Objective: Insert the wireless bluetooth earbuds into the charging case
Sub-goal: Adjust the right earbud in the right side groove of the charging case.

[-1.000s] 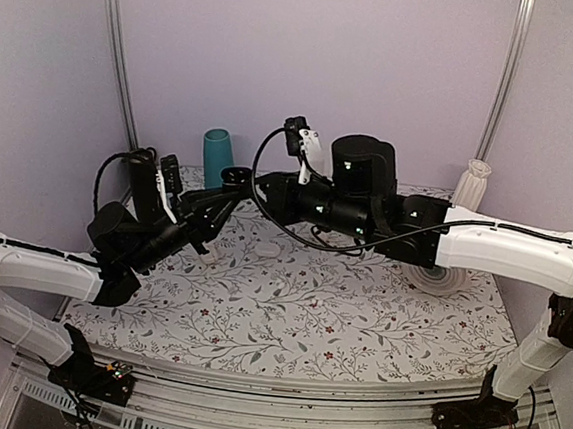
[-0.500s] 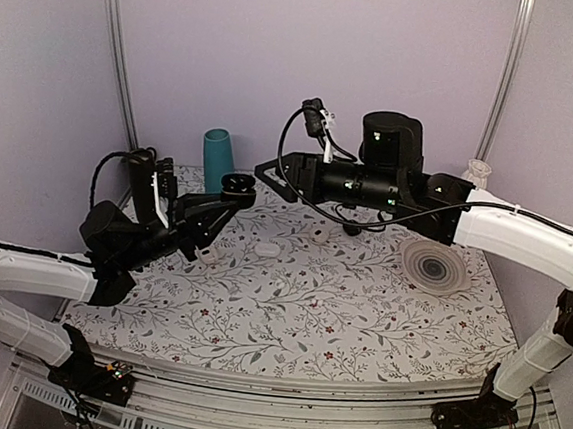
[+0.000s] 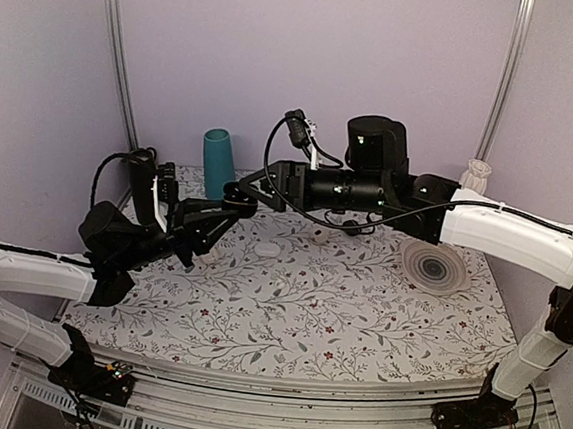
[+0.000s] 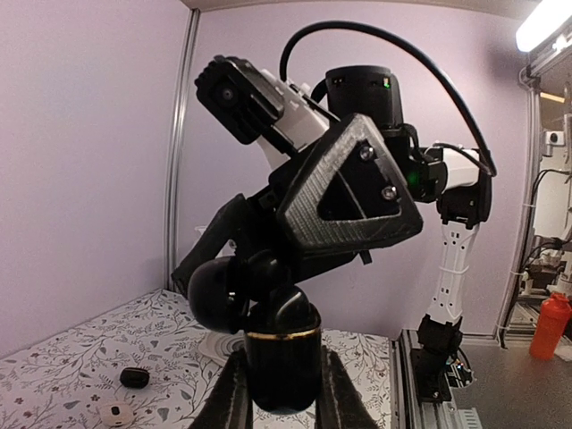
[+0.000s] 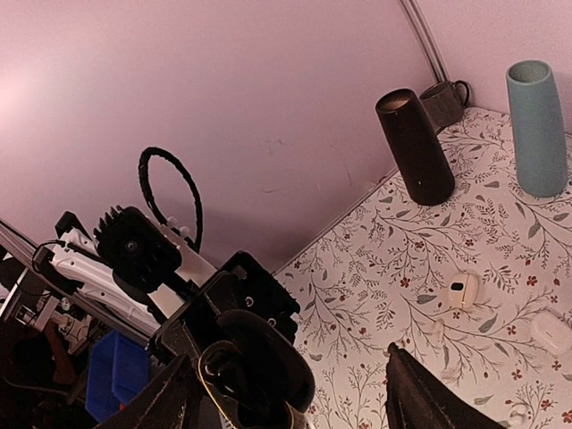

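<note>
Our left claw [image 4: 282,398] is clenched on the charging case [image 4: 281,344], held aloft with its lid open. Our right claw [image 5: 286,380] is spread wide, the case between its fingers; any lettering is too small to read.

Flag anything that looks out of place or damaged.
Nothing looks spilled or damaged. The only unusual sight is the black case, held open in mid-air by the left gripper; the right gripper is open close by.
</note>
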Tool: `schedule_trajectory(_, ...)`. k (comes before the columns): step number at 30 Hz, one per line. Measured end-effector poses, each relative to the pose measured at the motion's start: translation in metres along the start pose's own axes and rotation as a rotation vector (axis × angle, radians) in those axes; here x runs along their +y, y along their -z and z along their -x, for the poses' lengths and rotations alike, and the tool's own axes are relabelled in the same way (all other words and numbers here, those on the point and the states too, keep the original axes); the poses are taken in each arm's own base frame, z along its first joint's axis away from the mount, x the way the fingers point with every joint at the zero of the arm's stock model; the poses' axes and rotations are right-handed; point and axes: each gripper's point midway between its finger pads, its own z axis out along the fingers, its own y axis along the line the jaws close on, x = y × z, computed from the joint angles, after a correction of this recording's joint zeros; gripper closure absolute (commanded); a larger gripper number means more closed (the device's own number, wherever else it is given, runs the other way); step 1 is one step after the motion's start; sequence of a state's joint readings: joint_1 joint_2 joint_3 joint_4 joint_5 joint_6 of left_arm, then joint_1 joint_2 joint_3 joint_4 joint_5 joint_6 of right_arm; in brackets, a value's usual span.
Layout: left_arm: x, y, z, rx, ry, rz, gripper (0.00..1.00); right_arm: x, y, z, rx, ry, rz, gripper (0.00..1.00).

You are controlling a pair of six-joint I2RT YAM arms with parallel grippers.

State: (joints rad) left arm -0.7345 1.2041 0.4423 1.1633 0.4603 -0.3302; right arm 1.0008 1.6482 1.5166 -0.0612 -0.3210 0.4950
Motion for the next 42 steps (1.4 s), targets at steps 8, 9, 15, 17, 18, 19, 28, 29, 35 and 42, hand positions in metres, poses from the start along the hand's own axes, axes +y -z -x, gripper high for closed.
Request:
schedule_trajectory(8, -0.0010, 0.0000, -0.0002, 0.001, 0.003, -0.006, 1.00, -0.0014, -0.0017, -0.0019, 0.005, -0.047, -0.001, 0.28)
schedule_trajectory(9, -0.0011, 0.0000, -0.0001, 0.001, 0.003, -0.006, 1.00, -0.0013, -0.0017, -0.0019, 0.005, -0.050, 0.000, 0.28)
schedule_trajectory(15, -0.0013, 0.0000, -0.0001, 0.001, 0.003, -0.008, 1.00, -0.0011, -0.0029, -0.0024, 0.009, -0.068, 0.004, 0.28)
schedule_trajectory(17, -0.0013, 0.0000, -0.0002, 0.001, 0.003, -0.008, 1.00, -0.0011, -0.0043, -0.0028, 0.012, -0.070, 0.007, 0.28)
schedule_trajectory(18, -0.0013, 0.0000, -0.0001, 0.001, 0.003, -0.008, 1.00, -0.0012, -0.0051, -0.0025, 0.012, -0.071, 0.007, 0.28)
schedule_trajectory(19, -0.0013, 0.0000, -0.0001, 0.001, 0.003, -0.007, 1.00, -0.0010, -0.0061, -0.0021, 0.012, -0.072, 0.009, 0.29)
schedule_trajectory(28, -0.0010, 0.0000, 0.0001, 0.000, 0.003, -0.006, 1.00, -0.0055, -0.0066, -0.0020, 0.013, -0.090, 0.001, 0.31)
schedule_trajectory(29, -0.0008, 0.0000, 0.0002, 0.000, 0.003, -0.005, 1.00, -0.0060, -0.0064, -0.0014, 0.011, -0.093, 0.000, 0.31)
schedule_trajectory(35, -0.0003, 0.0000, 0.0001, -0.001, 0.003, -0.002, 1.00, -0.0072, -0.0062, -0.0010, 0.010, -0.099, -0.002, 0.33)
schedule_trajectory(42, 0.0007, 0.0000, 0.0003, -0.002, 0.002, 0.004, 1.00, -0.0069, -0.0061, -0.0007, 0.009, -0.101, -0.001, 0.34)
